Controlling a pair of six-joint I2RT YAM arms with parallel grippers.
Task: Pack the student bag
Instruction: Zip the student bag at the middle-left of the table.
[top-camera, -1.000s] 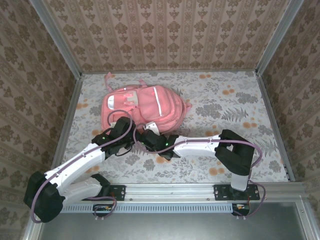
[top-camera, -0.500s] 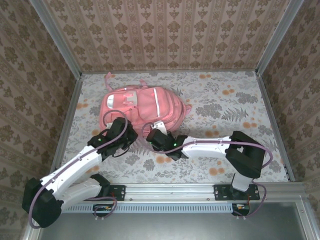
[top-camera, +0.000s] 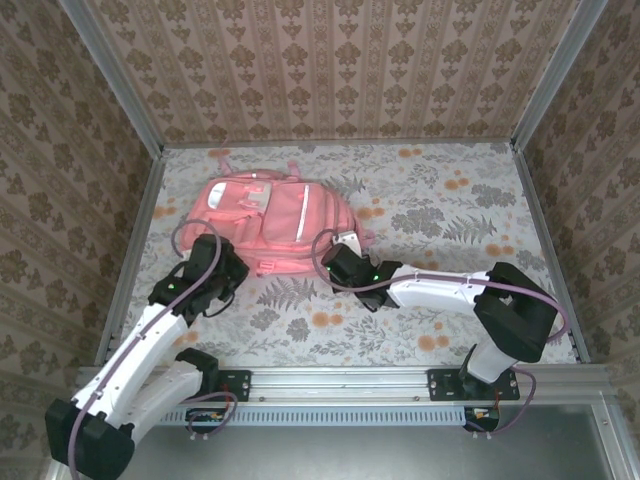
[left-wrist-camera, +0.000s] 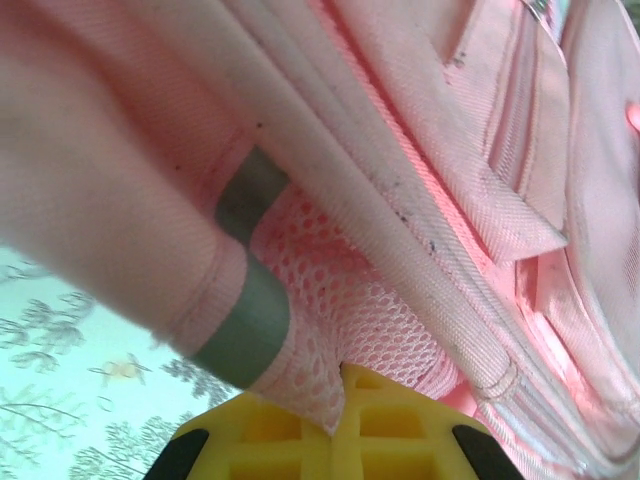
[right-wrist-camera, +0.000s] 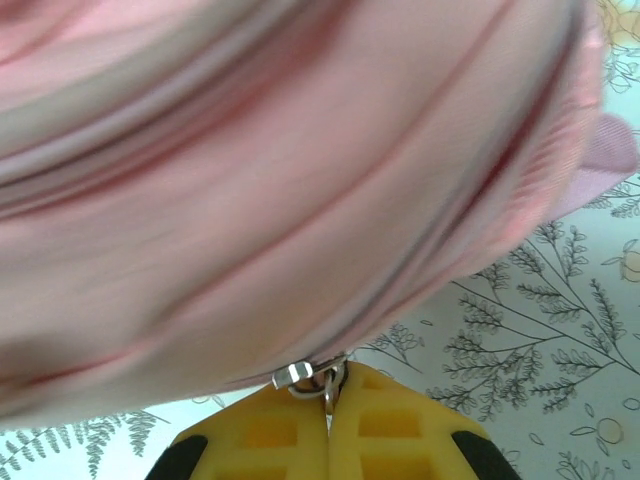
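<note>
The student bag (top-camera: 262, 213), a soft pink backpack with a pale stripe, lies at the back left of the table. My left gripper (top-camera: 226, 266) sits at its near left corner. In the left wrist view the yellow fingers (left-wrist-camera: 270, 440) are shut on pink mesh fabric (left-wrist-camera: 340, 330) of the student bag (left-wrist-camera: 420, 150), beside a grey band. My right gripper (top-camera: 337, 256) is at the bag's near right corner. In the right wrist view its gripper (right-wrist-camera: 330, 374) is shut on a silver zipper pull (right-wrist-camera: 305, 376) under the blurred pink student bag (right-wrist-camera: 280, 180).
The table (top-camera: 450, 200) is covered with a floral cloth and walled in by patterned panels on three sides. A metal rail (top-camera: 350, 382) runs along the near edge. Open cloth lies to the right of the bag.
My left gripper has moved left and my right gripper right, spreading apart. The bag has shifted left and lies flatter and wider between them.
</note>
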